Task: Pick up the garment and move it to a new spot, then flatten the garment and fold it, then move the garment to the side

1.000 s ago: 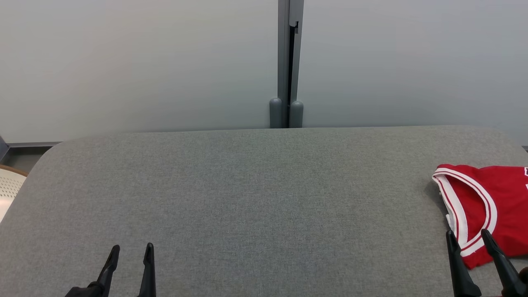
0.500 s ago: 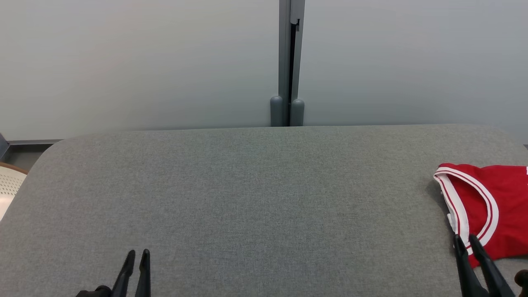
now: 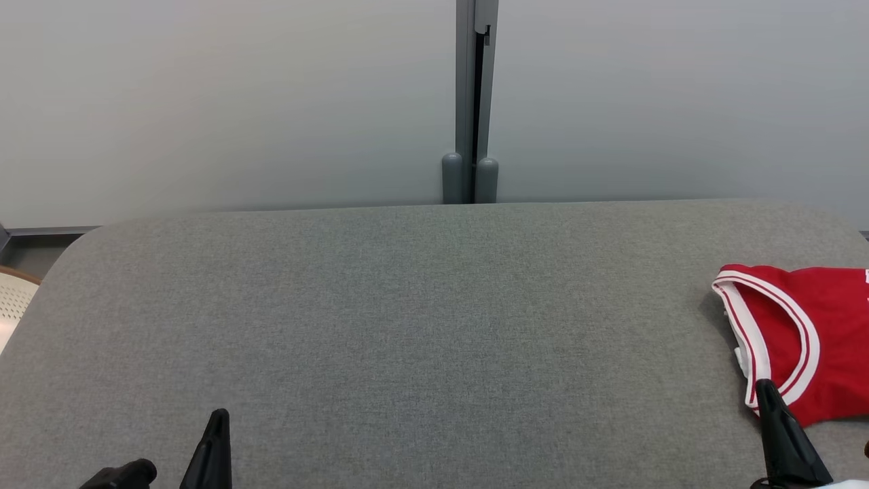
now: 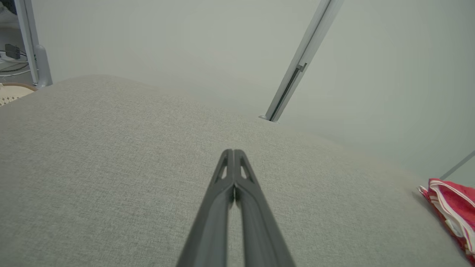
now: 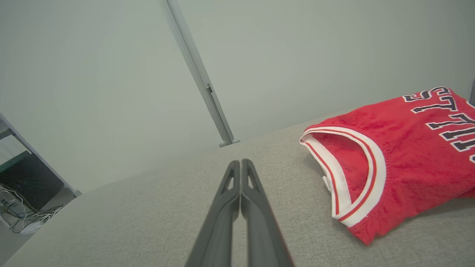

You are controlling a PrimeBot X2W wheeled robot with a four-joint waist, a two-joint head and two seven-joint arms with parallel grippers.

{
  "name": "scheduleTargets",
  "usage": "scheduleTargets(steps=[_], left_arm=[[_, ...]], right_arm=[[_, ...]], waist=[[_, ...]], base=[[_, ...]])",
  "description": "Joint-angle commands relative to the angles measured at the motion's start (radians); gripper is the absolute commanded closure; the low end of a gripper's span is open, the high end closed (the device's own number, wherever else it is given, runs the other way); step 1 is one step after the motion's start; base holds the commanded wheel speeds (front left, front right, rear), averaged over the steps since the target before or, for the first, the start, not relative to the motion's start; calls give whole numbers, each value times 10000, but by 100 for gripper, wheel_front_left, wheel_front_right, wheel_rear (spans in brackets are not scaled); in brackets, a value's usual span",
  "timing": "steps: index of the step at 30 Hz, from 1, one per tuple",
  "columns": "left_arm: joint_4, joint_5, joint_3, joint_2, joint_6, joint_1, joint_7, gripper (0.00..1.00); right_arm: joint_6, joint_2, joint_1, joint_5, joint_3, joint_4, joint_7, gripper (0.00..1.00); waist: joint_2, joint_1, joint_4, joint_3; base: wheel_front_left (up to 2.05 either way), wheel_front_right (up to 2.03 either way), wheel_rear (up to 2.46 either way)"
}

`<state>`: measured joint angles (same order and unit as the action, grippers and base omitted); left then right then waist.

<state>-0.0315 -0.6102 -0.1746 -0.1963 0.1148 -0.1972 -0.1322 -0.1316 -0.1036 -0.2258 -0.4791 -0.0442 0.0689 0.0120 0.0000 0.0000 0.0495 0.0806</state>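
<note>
High head view, low wrist views, common table point(image 3: 407, 305)

1 garment point(image 3: 825, 319), 1 table point(image 3: 407, 305), L end effector point(image 3: 218, 413) + R end effector point(image 3: 762, 385) = 2.

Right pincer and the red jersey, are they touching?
Apart. The right wrist view shows the shut right pincer with a strip of bare grey tabletop between it and the red jersey.
</note>
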Motion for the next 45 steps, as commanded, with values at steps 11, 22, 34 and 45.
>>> scheduleTargets(steps=[11, 22, 34, 45], left_arm=[[-312, -1830, 492, 142, -473, 810, 346, 100], [-619, -3210, 826, 310, -801, 1205, 640, 100], [-861, -4431, 1135, 464, -1094, 1527, 913, 100], [-1090, -5526, 1423, 618, -1366, 1846, 1163, 100]], right_arm=[[3, 0, 770, -2065, -84, -443, 145, 100], [4, 46, 1201, -3604, -141, -877, 252, 100], [4, 98, 1582, -4975, -207, -1267, 354, 100], [4, 155, 1928, -6194, -268, -1616, 455, 100]], waist=[[0, 0, -52, -86], [0, 0, -101, -168], [0, 0, -150, -252], [0, 0, -198, -334]], base=[[0, 0, 0], [0, 0, 0], [0, 0, 0], [0, 0, 0]])
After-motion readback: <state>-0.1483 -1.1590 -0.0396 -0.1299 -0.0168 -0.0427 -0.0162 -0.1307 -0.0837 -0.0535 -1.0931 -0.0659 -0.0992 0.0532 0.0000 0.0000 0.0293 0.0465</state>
